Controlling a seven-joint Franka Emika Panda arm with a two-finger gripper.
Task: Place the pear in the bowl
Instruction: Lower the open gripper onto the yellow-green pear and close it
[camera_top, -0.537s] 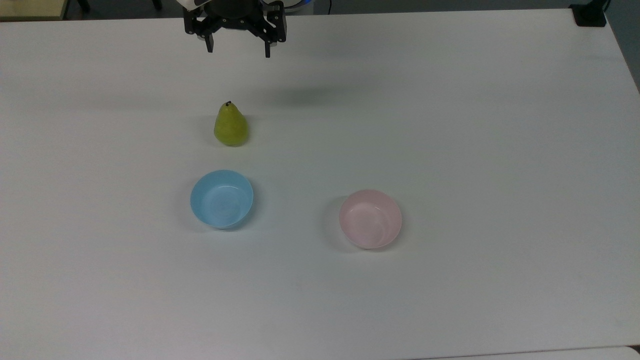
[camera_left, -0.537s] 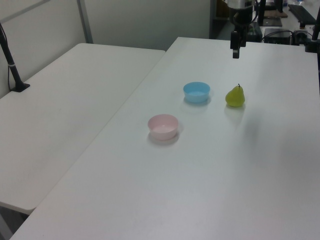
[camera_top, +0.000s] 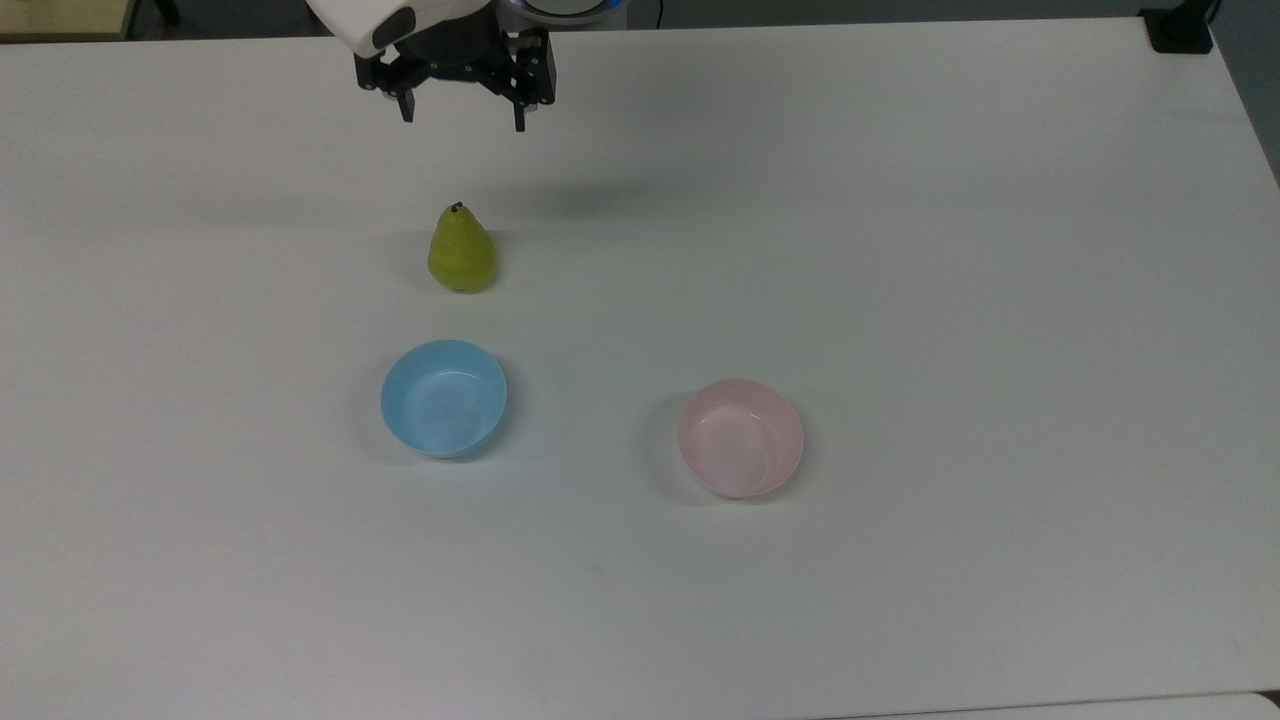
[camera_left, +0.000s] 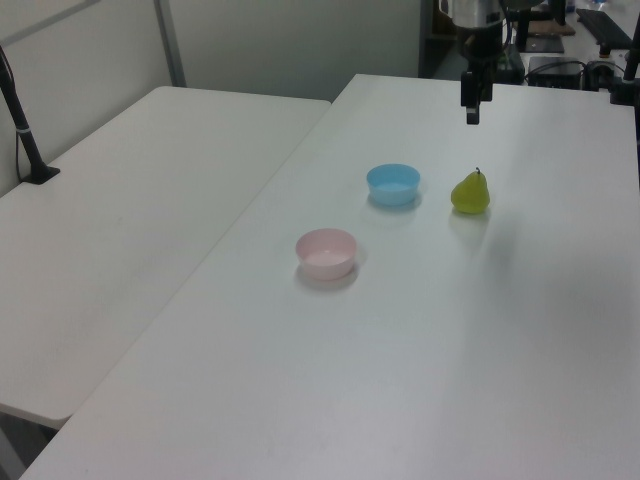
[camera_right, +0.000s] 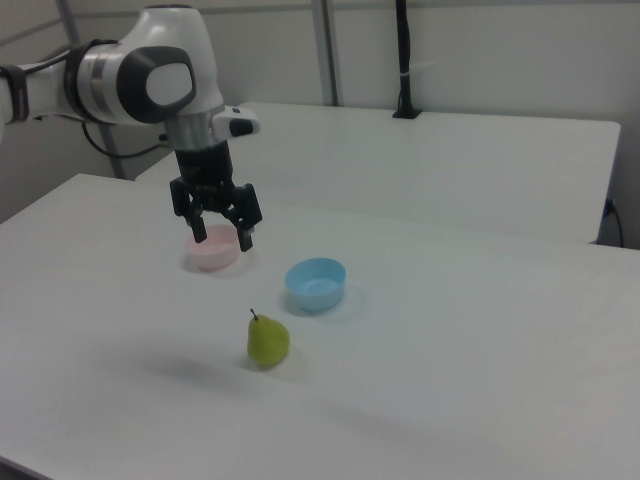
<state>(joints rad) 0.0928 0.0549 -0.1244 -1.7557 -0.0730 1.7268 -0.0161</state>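
Nothing is done yet: the empty, spread-fingered gripper (camera_top: 461, 113) hangs above the untouched pear (camera_top: 461, 251), the pink bowl (camera_top: 741, 437) well beyond.

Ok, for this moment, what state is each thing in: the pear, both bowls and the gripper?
pear: upright on the table, stem up, not held
pink bowl: upright, empty
blue bowl: upright, empty
gripper: open, holding nothing, in the air above the table, apart from the pear
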